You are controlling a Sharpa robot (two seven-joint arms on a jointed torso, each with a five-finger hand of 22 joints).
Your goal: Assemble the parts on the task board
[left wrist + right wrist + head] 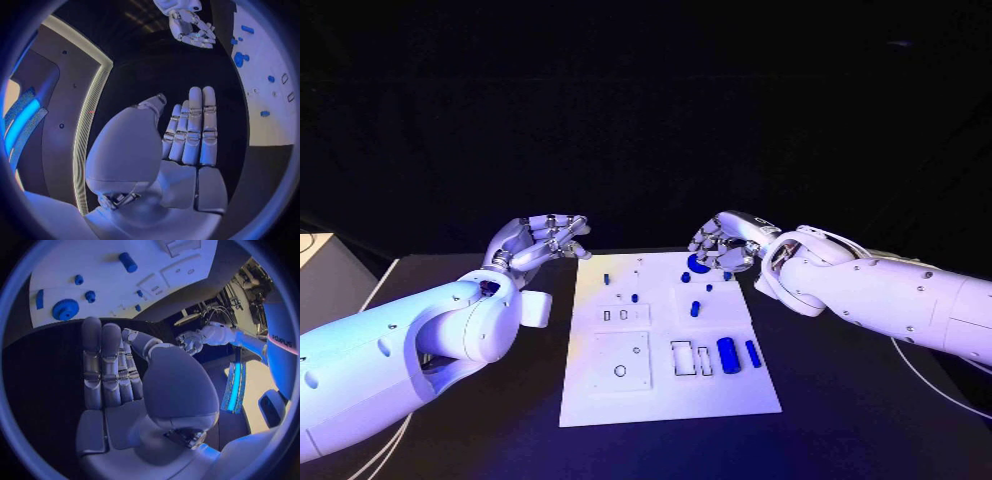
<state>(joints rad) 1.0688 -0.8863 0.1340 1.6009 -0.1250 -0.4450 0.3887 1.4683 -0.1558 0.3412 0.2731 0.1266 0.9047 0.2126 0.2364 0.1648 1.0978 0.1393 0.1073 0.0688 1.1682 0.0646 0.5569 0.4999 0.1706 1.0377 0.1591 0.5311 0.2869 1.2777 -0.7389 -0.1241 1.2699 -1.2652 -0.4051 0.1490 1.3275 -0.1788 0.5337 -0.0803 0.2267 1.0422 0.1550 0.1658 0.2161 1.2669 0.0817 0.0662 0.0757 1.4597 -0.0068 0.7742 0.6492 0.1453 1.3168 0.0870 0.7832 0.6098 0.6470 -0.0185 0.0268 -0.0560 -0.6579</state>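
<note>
Task board [668, 395]: white plate nearest the camera, mid tabletop [848, 420].
Parts: blue cylinder [727, 352] and bar [753, 353] lie near the board's right edge; small pegs [635, 297] stand mid-board; blue gear [700, 264] at the far end.
Left hand [538, 240]: off the board's far left corner, fingers bent and side by side, holding nothing.
Right hand [728, 243]: above the gear, fingers apart, empty.
Step, as I judge: picking the gear. Lower straight down, pinch its rim evenly, and avoid knocking the pegs beside it.
</note>
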